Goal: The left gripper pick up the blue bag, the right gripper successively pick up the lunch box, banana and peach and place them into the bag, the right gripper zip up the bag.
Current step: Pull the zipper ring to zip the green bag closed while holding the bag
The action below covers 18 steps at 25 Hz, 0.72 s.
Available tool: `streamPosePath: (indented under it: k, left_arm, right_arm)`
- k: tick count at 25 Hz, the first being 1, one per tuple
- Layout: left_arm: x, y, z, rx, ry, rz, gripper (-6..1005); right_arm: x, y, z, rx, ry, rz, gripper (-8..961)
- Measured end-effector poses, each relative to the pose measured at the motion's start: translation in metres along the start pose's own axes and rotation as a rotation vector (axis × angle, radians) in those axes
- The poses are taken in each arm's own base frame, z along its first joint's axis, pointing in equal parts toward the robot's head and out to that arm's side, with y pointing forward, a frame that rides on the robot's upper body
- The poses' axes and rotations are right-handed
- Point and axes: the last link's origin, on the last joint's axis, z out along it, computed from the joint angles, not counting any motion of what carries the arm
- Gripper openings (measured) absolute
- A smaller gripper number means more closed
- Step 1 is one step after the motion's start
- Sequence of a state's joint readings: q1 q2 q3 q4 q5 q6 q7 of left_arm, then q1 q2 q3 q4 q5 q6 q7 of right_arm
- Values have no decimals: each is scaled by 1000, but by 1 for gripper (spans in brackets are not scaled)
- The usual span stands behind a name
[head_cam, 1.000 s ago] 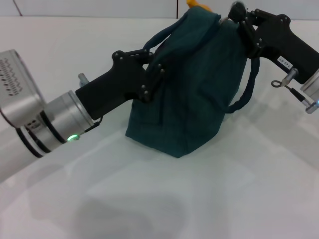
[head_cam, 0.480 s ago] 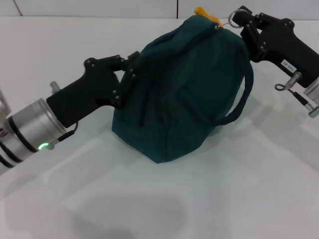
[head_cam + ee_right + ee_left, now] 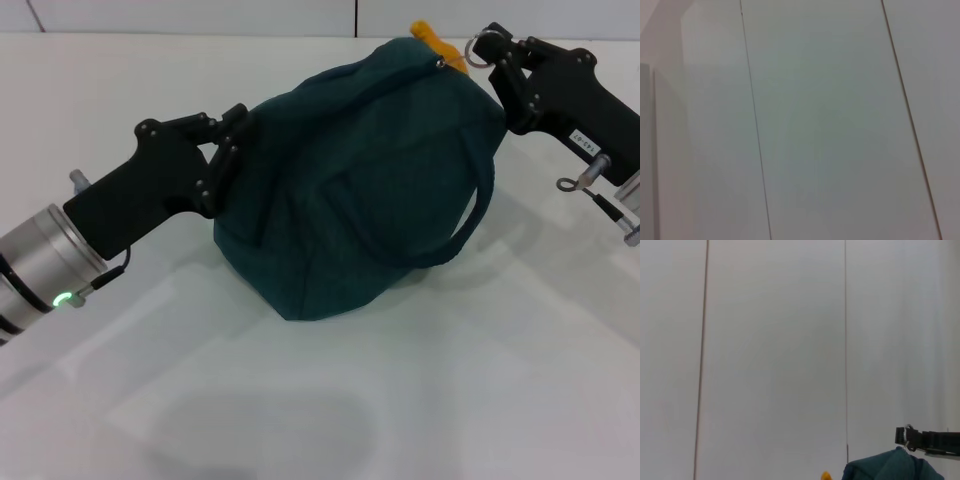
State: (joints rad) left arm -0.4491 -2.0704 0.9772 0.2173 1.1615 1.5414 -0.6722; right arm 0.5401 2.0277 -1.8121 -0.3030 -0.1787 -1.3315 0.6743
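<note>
Teal-blue fabric fills the middle of the head view: the blue bag [image 3: 360, 190] sits slumped on the white table [image 3: 420, 400], bulging and tipped toward the robot's left, with one rope-like handle [image 3: 470, 215] looping down its right side. The left gripper [image 3: 228, 135] is at the bag's left edge, its black fingers pinched closed on a fold of the fabric near the top; the silver arm behind it runs off toward the lower left with a green light showing. The right gripper [image 3: 490, 55] is at the bag's upper right corner, its fingers closed on the metal ring pull [image 3: 478, 47] of the zip, which stands just off the top seam. Right beside that corner a yellow-orange tip of the banana [image 3: 432, 35] pokes out of the bag's top; the remainder of it is hidden inside. The lunch box and the peach cannot be seen in any view. From the left wrist view only a corner of the bag [image 3: 892, 467], a speck of the banana [image 3: 825, 476] and the far-off right gripper [image 3: 907, 436] with the ring show against a pale panelled wall [image 3: 775, 340]. The right wrist view shows only that pale panelled wall [image 3: 825, 125] with thin seams.
</note>
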Motion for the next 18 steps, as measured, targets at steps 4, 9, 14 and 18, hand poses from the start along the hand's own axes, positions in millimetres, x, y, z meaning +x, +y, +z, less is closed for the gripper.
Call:
streamPosePath:
  k: [4, 9, 14, 18]
  left_arm:
    - [-1, 0, -1, 8, 1, 0, 65]
    - [-2, -1, -3, 17, -4, -4, 62]
    - [-3, -1, -6, 29, -4, -5, 59]
    - [-3, -1, -6, 31, -5, -6, 57]
  right_arm:
    - [1, 0, -1, 3, 2, 1, 24]
    - [4, -3, -5, 22, 17, 6, 23]
    - [6, -6, -13, 49, 23, 29, 23]
    - [6, -7, -15, 56, 24, 34, 23]
